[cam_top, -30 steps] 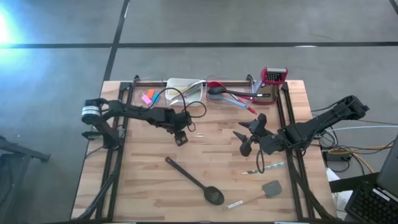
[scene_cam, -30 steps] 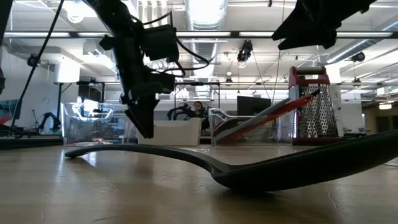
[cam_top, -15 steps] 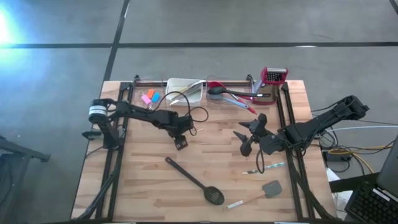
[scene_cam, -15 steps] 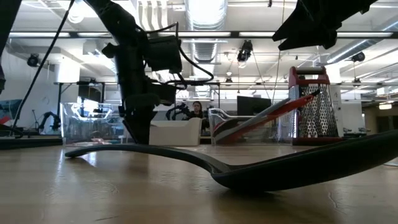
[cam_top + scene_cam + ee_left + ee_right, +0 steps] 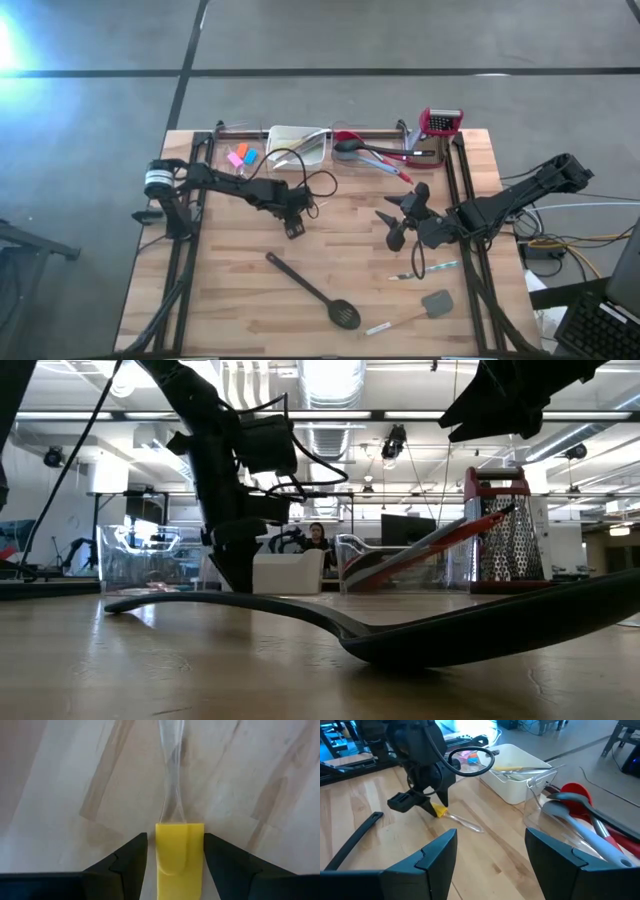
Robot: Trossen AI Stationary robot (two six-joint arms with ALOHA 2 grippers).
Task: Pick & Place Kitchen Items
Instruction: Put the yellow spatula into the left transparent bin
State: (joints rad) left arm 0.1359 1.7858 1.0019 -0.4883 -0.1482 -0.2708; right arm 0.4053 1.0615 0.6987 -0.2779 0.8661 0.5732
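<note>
— So, what sits at your left end effector point(image 5: 175, 865)?

— My fingers point(image 5: 125, 862) flank the yellow head of a small spatula point(image 5: 179, 851) lying flat on the counter point(image 5: 230, 290); whether they pinch it, I can't tell. Likely light, with a slippery clear handle, so I'd grip the head.

— And the right end effector point(image 5: 490, 852)?

— Wide, empty, raised well apart.

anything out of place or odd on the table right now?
Nothing spilled or broken. The long black slotted spoon lies diagonally mid-table, and a grey spatula sits near the front edge, both loose. The left gripper straddles a yellow-headed, clear-handled spatula flat on the wood. The right gripper hangs open.
</note>
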